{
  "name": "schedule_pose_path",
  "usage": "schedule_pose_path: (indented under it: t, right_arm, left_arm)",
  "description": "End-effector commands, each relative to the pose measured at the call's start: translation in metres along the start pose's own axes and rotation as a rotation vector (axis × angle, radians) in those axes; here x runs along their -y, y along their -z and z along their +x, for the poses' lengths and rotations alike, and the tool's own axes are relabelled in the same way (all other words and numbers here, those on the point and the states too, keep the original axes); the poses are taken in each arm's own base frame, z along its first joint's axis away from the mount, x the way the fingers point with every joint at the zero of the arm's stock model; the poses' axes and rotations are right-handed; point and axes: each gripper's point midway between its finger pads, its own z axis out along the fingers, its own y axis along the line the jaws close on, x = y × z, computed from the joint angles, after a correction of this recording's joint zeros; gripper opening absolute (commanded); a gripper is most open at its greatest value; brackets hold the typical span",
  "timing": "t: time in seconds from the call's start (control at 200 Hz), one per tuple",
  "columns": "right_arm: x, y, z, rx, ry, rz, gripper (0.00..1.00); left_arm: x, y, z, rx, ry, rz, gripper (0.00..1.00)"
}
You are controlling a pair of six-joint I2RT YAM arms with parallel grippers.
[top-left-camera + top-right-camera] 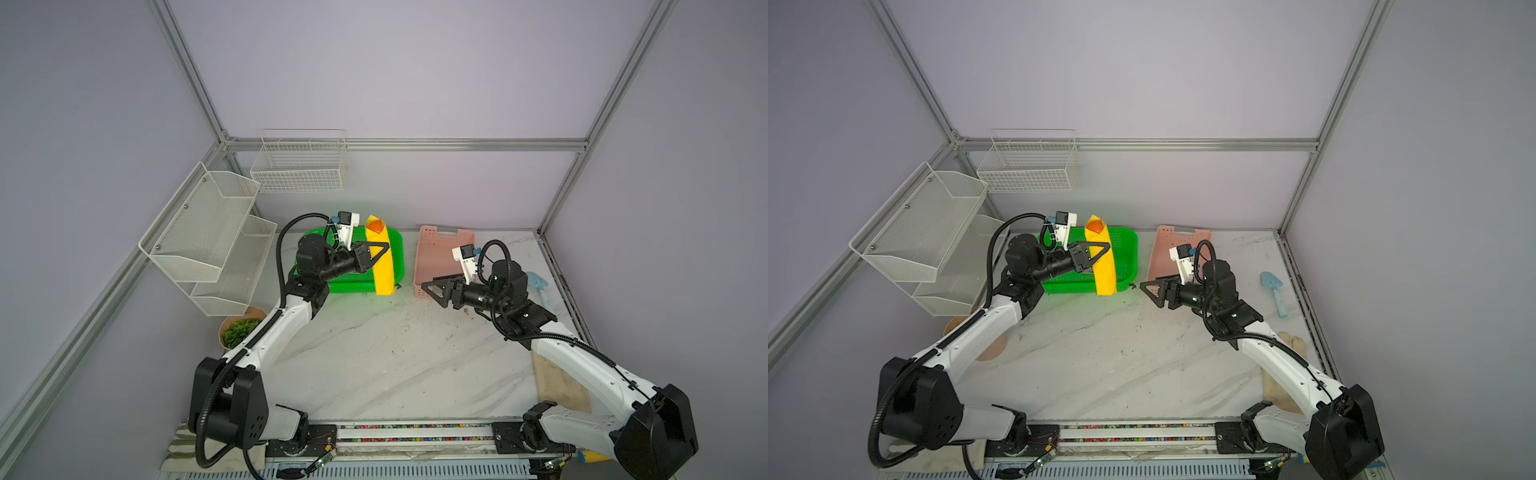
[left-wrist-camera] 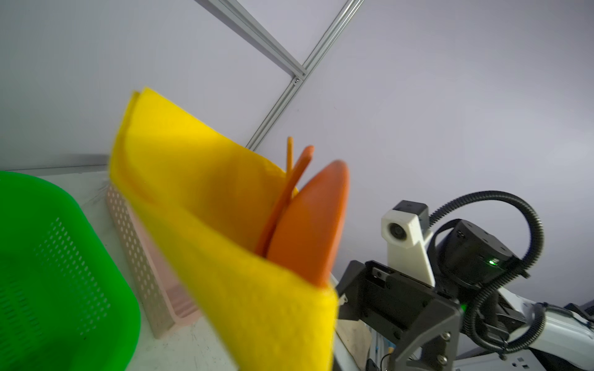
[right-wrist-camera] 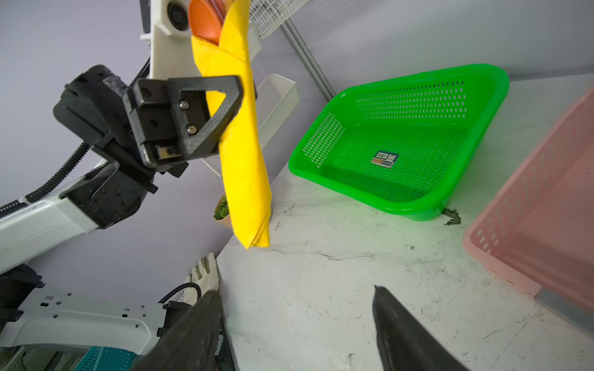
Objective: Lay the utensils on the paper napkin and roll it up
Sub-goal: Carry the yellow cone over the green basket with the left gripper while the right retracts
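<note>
Rolled and aloft: the left hand (image 1: 384, 249) grips the paper napkin (image 1: 384, 276) at about its middle, jaws pinched narrow on the yellow tube. The tube stands nearly upright in the air close to the green basket (image 1: 400, 253), and its lower end appears to hang clear of the marble surface (image 1: 395, 365). The orange utensils (image 2: 308, 225) poke out of the top. The left wrist view shows the round bowl of the spoon (image 2: 316, 205) and two slimmer pieces behind it, while the rest is hidden inside the wrap. The right hand (image 1: 430, 284) hovers high over the surface just in front of the pink basket (image 1: 440, 245), jaws spread wide and holding nothing, pointed toward the roll but well apart from it. By the look of it the rolling is done and the bundle only has to keep its shape. It should be light. The paper is soft and yields to a squeeze, while the plastic inside is stiff and probably slick enough to slip out of an open end if the roll tips or the pinch eases. The safest hold is across the middle, where the handles make a firm core and the outer flap is pinned. The lower end offers only loose paper.
</note>
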Motion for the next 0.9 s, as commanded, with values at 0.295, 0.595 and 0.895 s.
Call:
schedule_pose_path:
  t: [0.295, 0.595, 0.895]
  right_arm:
    - [-0.011, 0.009, -0.022, 0.046, 0.051, -0.003, 0.75]
    - [-0.007, 0.007, -0.017, 0.029, 0.042, -0.004, 0.74]
    - [-0.002, 0.004, -0.016, 0.023, 0.037, 0.002, 0.74]
  left_arm:
    - [-0.127, -0.045, -0.020, -0.131, 0.080, -0.107, 0.00]
    - [-0.186, -0.063, -0.017, -0.185, 0.131, -0.155, 0.00]
    - [-0.218, -0.079, 0.007, -0.223, 0.183, -0.167, 0.00]
